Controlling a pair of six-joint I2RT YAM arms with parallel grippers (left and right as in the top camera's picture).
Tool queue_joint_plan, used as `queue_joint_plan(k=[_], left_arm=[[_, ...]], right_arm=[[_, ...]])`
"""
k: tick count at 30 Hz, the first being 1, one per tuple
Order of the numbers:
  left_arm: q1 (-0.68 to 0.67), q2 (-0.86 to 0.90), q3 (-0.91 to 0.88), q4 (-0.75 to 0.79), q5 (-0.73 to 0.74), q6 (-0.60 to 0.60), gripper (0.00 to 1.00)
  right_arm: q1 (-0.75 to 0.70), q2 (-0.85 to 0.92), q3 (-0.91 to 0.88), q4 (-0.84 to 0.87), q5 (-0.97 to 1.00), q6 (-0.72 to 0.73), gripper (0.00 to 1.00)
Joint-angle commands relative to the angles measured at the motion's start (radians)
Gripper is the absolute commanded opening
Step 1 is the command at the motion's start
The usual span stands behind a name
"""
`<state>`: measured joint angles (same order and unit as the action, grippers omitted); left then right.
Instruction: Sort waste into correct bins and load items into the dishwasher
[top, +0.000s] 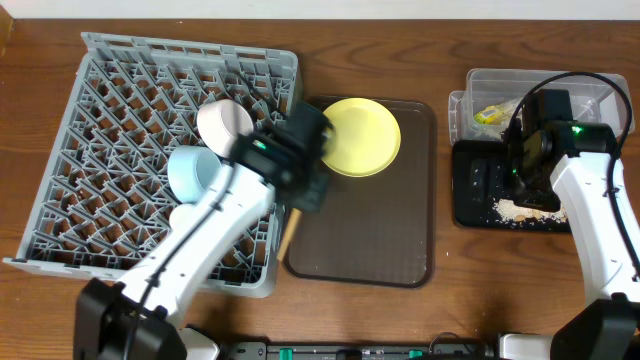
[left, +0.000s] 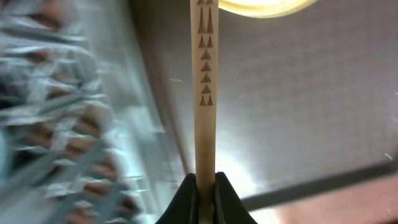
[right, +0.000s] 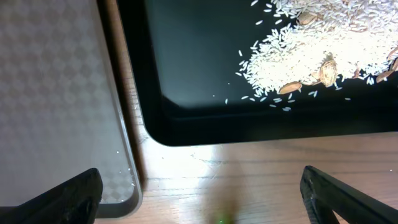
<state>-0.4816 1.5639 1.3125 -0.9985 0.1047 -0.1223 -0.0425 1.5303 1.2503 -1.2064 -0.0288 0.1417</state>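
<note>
Overhead: wooden table (top: 470, 290), brown tray (top: 370, 230) centre; left gripper (left: 205, 177) clamps chopstick (left: 205, 93); right gripper (right: 199, 174) spread wide, empty.

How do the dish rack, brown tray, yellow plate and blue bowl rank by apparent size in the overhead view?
Largest to smallest:
1. dish rack
2. brown tray
3. yellow plate
4. blue bowl

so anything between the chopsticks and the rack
Nothing visible but the rack's own right wall. The left hand grips the chopsticks just beside it; a white bowl and blue bowl sit further in.
</note>
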Motion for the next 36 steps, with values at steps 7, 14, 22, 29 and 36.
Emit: queue_joint_plan(k=[7, 14, 22, 29, 36], left_arm=[[0.203, 0.006, 0.040, 0.011, -0.012, 0.130, 0.06], [0.211, 0.065, 0.040, 0.076, -0.004, 0.129, 0.07], [0.211, 0.153, 0.039, 0.099, -0.009, 0.129, 0.12], [0.211, 0.132, 0.042, 0.115, -0.013, 0.130, 0.35], [0.208, 0.025, 0.063, 0.126, 0.015, 0.122, 0.41]], right_arm=[[-0.001, -0.019, 0.009, 0.002, 0.002, 0.010, 0.99], [-0.001, -0.019, 0.009, 0.002, 0.002, 0.010, 0.99], [-0.001, -0.019, 0.009, 0.000, 0.002, 0.010, 0.99], [-0.001, -0.019, 0.009, -0.002, 0.002, 0.010, 0.99], [-0.001, -0.019, 0.009, -0.002, 0.002, 0.010, 0.99]])
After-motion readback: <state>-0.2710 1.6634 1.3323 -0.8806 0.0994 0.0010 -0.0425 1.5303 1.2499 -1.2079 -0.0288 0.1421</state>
